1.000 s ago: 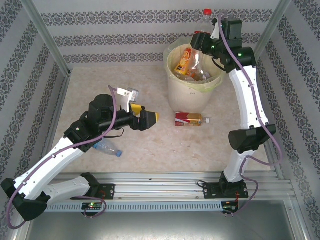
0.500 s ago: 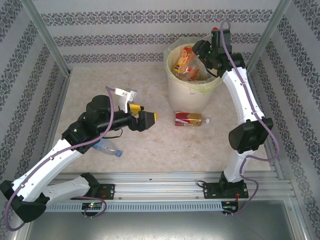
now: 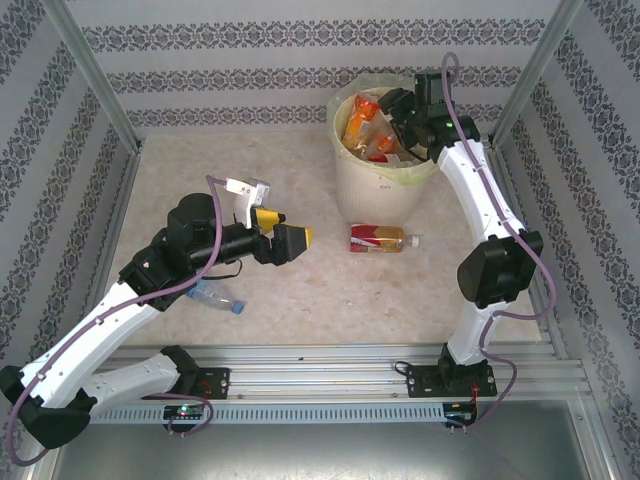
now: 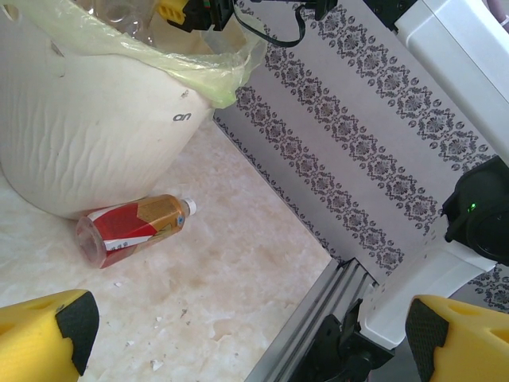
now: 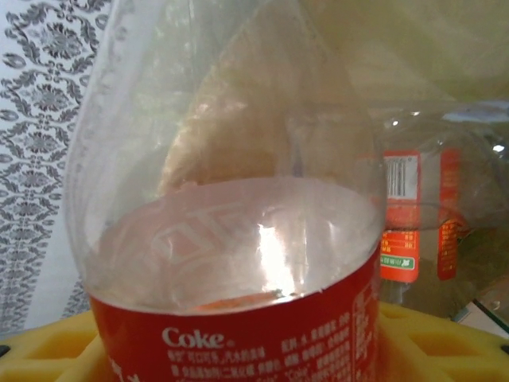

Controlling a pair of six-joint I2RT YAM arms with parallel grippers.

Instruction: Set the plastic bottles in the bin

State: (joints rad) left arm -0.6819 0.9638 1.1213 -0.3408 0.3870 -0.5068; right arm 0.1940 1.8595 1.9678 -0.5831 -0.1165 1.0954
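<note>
**Bottles lying by the left claw and stacked at the bin**

**Top external view.** The left claw (image 3: 291, 240) hangs high over the mottled beige surface (image 3: 300, 170), its yellow fingers spread wide with nothing between them. Just ahead of it lies one red-label bottle (image 3: 378, 238) on its side. Its long axis runs across the view and its white cap points away from that claw. Behind the claw, under the left arm, one clear blue-capped bottle (image 3: 213, 296) lies on its side, cap towards the lower right. The bin (image 3: 365, 195) is round and cream-white, and a pale yellow-green bag (image 3: 338, 118) is folded over its rim. The right claw (image 3: 398, 112) sits over the bin's mouth, above a jumble of crumpled bottles with orange and red labels, too tangled to count.

**Left wrist view.** Two yellow fingers with black pads stand far apart at the lower corners. Between and beyond them the red-label bottle rests at the foot of the bin, cap towards the upper right, with an amber band near its neck. The bin wall has a fine wavy ripple, and the bag is thin, wrinkled film.

**Right wrist view.** One Coke bottle (image 5: 238, 263) stands right against the claw, long axis up the frame, smooth and clear above a red label. I cannot tell whether the claw pinches it. Beyond it is one orange-label bottle (image 5: 398, 215).
</note>
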